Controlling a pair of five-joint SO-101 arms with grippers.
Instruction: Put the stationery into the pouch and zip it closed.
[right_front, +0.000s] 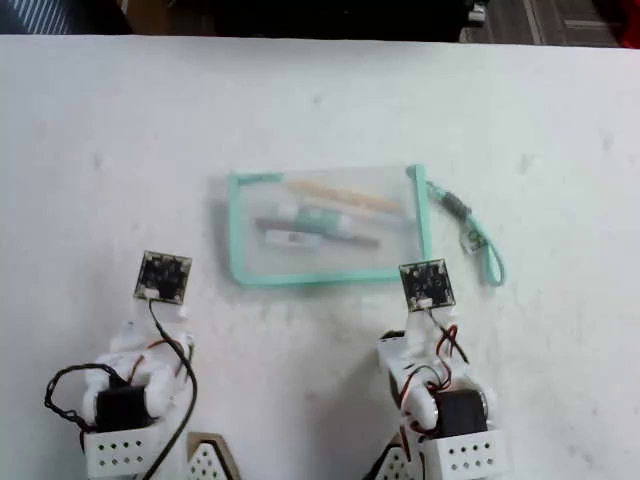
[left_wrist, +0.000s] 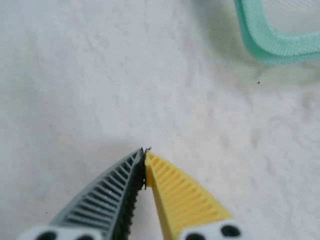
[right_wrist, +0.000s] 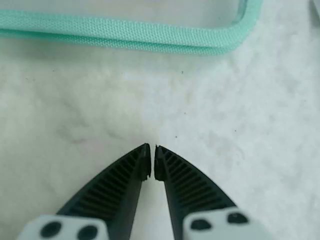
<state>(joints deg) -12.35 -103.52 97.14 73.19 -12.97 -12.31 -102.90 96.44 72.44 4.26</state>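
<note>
1. A white, faintly mottled table (right_front: 100, 120) is spreading across the scene, with a dark strip of room (right_front: 300, 15) showing beyond its far edge.
2. A clear plastic pouch with a mint-green fabric border (right_front: 300, 281) is lying flat mid-table, just beyond both arms. Its green cord strap (right_front: 490, 260) is trailing off on the right arm's side.
3. The stationery (right_front: 320, 225), a pale wooden stick and several pen-like pieces, is sitting inside the pouch, blurred by the plastic. I cannot tell whether the zip is closed.
4. The left gripper (left_wrist: 144, 154) is clenching its grey and yellow fingers on nothing near a pouch corner. The right gripper (right_wrist: 152, 152), black-fingered, is likewise clenched and empty beside the pouch's near border.
</note>
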